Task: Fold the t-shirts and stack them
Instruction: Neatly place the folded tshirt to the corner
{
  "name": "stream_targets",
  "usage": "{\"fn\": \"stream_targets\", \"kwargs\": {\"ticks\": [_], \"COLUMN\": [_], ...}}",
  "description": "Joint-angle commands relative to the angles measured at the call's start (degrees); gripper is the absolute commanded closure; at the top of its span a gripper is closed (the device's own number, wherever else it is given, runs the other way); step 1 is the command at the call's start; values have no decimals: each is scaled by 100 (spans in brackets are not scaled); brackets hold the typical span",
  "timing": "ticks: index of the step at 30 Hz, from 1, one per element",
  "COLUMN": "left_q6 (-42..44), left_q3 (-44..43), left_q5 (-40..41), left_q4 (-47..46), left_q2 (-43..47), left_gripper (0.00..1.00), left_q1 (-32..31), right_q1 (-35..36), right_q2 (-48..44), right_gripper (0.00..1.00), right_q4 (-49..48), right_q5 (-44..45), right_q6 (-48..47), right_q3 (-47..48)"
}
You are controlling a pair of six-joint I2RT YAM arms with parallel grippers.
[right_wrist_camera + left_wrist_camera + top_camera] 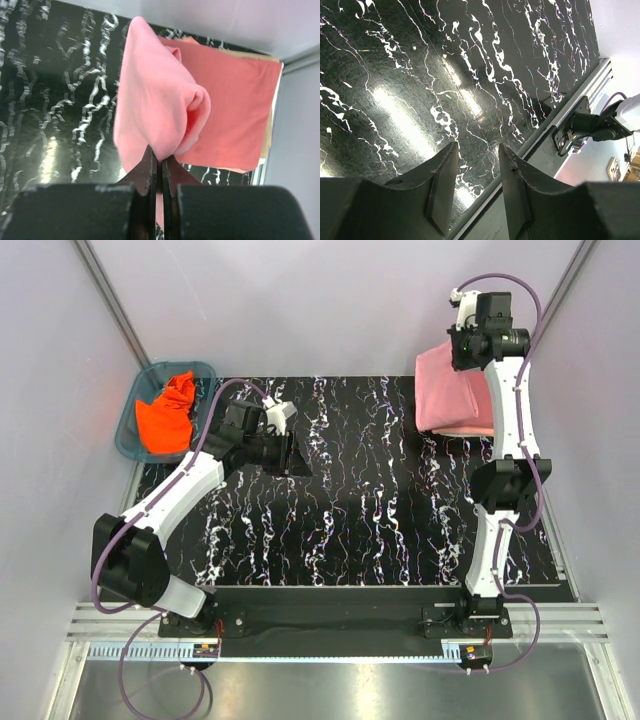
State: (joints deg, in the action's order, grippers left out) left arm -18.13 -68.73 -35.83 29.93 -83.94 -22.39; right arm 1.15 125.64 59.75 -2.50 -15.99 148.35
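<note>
Right now the right jaws are clenched on a bunched fold of the light pink shirt (155, 100), the two tips pressed together with cloth caught between them. The right arm (510, 420) is stretched out to about 1 o'clock on the bench (360, 510). There the shirt hangs over the rose-red shirt (235, 110), which lies flat and squared off. A pale strip shows past its edge, and I take that for the cream shirt (270, 127) underneath. I read this as a carry to the pile. The pink one is gripped at a gathered fold so its layers stay together, and held directly above the stack so it can come down on top. It looks rounded and loose rather than flat, so I'd expect it to need a smoothing drag as it lands.

The left jaws are released with nothing between them, only dark marbled bench showing through the gap. The left arm (180, 490) sits toward 10 o'clock, just beside the teal basket (127, 430). I judge it is parked there because the orange shirt (168, 415) lies crumpled inside, unfolded and next in line.
</note>
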Motion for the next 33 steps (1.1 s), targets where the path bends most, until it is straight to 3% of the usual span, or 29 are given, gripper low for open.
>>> {"fn": "stream_targets", "kwargs": {"ticks": [1,9,18,23,33], "left_q6": [73,108,125,134,126], "left_q3": [70,88,35,26,-18], "left_q5": [-47,15,-55,-46,-99], "left_q4": [-163,-146,-119,-111,-102], "left_q2": [133,-95,-307,-307,-307], "left_gripper": [57,58,58,58,58], "left_q1": [24,24,42,33,42], "right_q1": [-334,-993,-1213,-1205,-959], "right_q2": [354,1655,2096,1719,471], "right_gripper": [100,100,100,100,100], "right_q4": [239,-348,-1140,-1597,-2151], "right_q5": [66,101,-409,-558,-1533], "right_q6": [-308,-817,-950,-959,-1433], "right_q3": [562,1863,1785,1338,-480]}}
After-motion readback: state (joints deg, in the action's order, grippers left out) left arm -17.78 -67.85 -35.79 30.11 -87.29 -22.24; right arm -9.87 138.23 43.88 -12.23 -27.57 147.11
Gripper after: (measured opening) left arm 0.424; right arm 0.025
